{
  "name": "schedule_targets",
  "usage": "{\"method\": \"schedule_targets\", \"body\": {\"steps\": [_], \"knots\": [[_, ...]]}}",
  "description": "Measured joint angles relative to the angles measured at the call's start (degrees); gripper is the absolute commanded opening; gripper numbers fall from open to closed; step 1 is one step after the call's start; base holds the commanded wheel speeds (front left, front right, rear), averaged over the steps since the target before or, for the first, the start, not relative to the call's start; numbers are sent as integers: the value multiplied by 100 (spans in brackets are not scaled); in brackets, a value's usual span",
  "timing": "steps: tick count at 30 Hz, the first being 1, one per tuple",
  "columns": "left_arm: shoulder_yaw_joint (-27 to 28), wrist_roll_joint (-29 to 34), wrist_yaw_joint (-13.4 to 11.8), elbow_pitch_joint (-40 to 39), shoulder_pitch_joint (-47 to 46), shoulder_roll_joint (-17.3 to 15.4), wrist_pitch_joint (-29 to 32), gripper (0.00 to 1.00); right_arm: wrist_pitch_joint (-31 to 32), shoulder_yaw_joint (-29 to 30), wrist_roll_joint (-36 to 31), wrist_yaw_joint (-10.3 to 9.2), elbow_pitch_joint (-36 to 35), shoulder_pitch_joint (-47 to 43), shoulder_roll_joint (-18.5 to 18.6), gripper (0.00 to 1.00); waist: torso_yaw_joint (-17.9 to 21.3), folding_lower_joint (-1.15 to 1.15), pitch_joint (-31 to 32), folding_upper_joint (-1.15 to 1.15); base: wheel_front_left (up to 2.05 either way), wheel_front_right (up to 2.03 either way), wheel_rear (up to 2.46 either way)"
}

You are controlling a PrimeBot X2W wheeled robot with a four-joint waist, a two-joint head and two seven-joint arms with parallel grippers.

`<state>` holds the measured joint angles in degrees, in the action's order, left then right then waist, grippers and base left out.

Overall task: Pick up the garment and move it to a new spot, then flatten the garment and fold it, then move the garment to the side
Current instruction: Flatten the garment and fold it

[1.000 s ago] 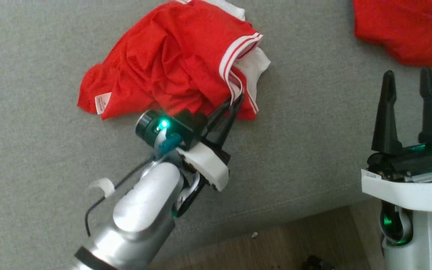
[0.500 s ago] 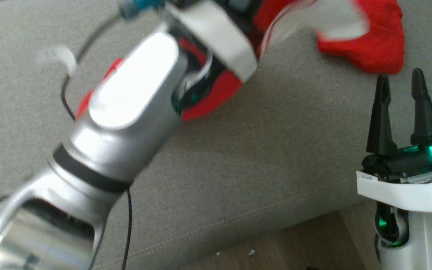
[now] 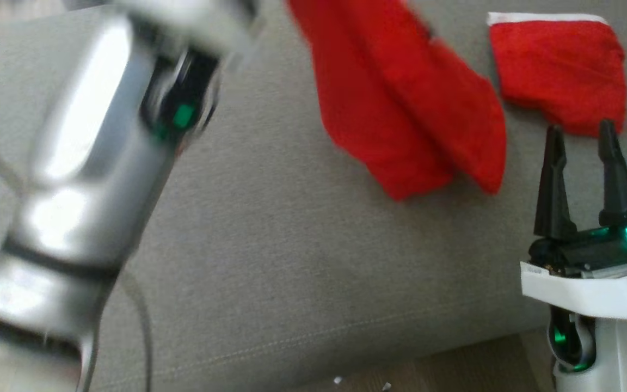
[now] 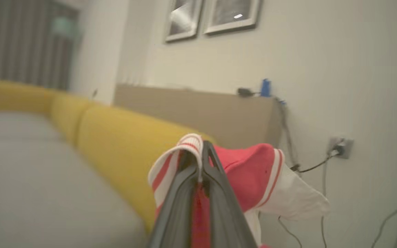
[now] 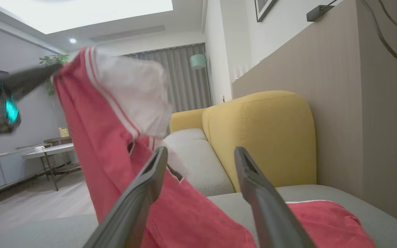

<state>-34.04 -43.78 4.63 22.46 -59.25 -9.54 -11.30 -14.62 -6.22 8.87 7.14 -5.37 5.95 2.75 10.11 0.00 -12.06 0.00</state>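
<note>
The garment (image 3: 400, 109) is red with white striped trim and hangs in the air over the grey sofa seat (image 3: 292, 245), its lower end close to the cushion. In the left wrist view my left gripper (image 4: 201, 151) is shut on the garment's striped hem (image 4: 171, 162). The right wrist view shows that same gripper (image 5: 52, 69) high at the left, with the garment (image 5: 95, 137) draping down from it. My blurred left forearm (image 3: 90, 163) rises at the left of the head view. My right gripper (image 3: 583, 133) stands open and empty at the lower right, beside the hanging cloth (image 5: 200, 151).
A second red cloth (image 3: 558, 71) lies flat on the seat behind my right gripper, also seen low in the right wrist view (image 5: 322, 220). A yellow backrest (image 5: 260, 137) lines the far side of the seat. Wooden floor (image 3: 455, 370) begins past the seat's front edge.
My left arm has risen, lifting the garment off the seat, where it lay crumpled; it now hangs stretched out. The head camera has shifted. My right gripper stays open.
</note>
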Motion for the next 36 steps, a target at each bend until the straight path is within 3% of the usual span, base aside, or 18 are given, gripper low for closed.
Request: {"method": "schedule_targets", "body": {"steps": [5,10,17,18,19,20,28,36], "knots": [[364,-365,-264,-2,1917,-544,-185,0,0,13,-170,0,56,-124,0,100,-289,0,-5,0,0,0,0],[991,-444,-491,-30,2956,-888,-296,0,0,-167,-165,0,422,-126,1,100,-437,0,-112,0,0,0,0],[2103,-345,-623,-73,4039,-757,-299,0,1,-336,-204,0,950,-132,1,100,-569,0,-169,0,0,0,0],[2216,-308,-639,-40,4154,-701,-299,13,1,-347,-205,0,966,-132,1,100,-578,0,-165,0,0,0,0],[2264,-259,-665,38,4244,-657,-299,47,1,-348,-205,0,979,-132,1,100,-586,0,-161,0,0,0,0],[2299,-194,-667,119,4318,-624,-299,97,1,-347,-207,0,989,-132,1,100,-593,0,-156,0,0,0,0],[2401,816,-1002,393,4485,-676,-299,100,1,-386,-261,0,1024,-131,1,100,-595,0,-160,0,0,0,0],[2236,2970,-1423,-1039,4490,-1015,-300,100,1,-435,-260,0,1045,-119,1,100,-503,0,-289,0,0,0,0]]}}
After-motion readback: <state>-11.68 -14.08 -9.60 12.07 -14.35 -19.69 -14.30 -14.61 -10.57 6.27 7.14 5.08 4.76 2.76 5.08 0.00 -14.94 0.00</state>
